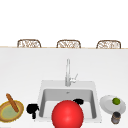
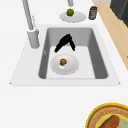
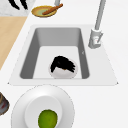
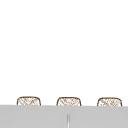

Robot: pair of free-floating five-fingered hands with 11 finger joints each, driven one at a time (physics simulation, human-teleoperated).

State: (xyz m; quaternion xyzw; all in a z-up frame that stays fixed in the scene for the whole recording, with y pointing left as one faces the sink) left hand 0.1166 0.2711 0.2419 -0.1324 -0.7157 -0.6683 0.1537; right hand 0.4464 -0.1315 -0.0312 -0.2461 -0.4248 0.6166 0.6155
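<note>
White kitchen counter (image 1: 22,72) with a sunken sink (image 2: 100,62)
On it — a yellow bowl (image 1: 5,113) at left; a white plate (image 1: 107,105) and dark jar (image 1: 115,117) at right.

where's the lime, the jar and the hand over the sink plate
lime (image 1: 116,101): front view, its top.
jar (image 2: 92,13): left side view, its side.
right hand (image 2: 65,43): left side view, its back, above the plate (image 2: 72,67).

White counter (image 1: 22,65) and white backdrop — three woven chair backs (image 1: 29,43), perhaps wicker, behind; wood floor (image 2: 117,30).
</note>
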